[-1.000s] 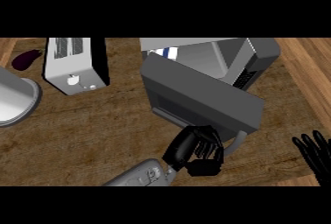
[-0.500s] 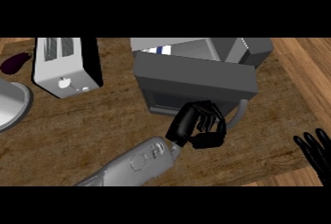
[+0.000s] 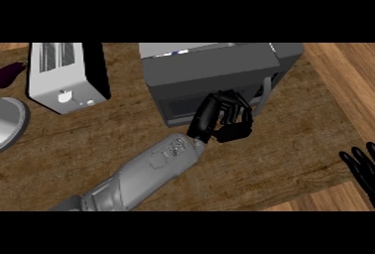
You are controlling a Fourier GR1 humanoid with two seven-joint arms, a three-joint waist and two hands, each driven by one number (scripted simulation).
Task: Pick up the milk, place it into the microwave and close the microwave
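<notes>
At the lower right edge of the frame, the right hand (image 3: 360, 166) shows only as dark fingers held straight, holding nothing. From the bottom left, the grey left forearm (image 3: 143, 171) runs diagonally up toward the middle. Its left hand (image 3: 223, 118) sits at centre, fingers bent and laid against the front of the microwave (image 3: 212, 74), close to the pale handle (image 3: 264, 94) at the door's right side. Nothing can be seen inside the hand; whether the fingers merely press the door or hook something I cannot tell.

The microwave fills the upper middle of the frame, a dark grey box on the wooden counter (image 3: 88, 139), its door looking nearly shut against the body. Only a sliver of the milk can be seen, inside the microwave through the narrow gap above the door; no carton shows on the counter or in either hand.

At the left edge, mid height, the rim of a grey round dish (image 3: 11, 121) pokes in. Above it, in the upper left, stands a white toaster (image 3: 62, 74) with slots on top. A dark purple thing (image 3: 9, 73) lies at the far left edge beside the toaster, too cut off to name.
</notes>
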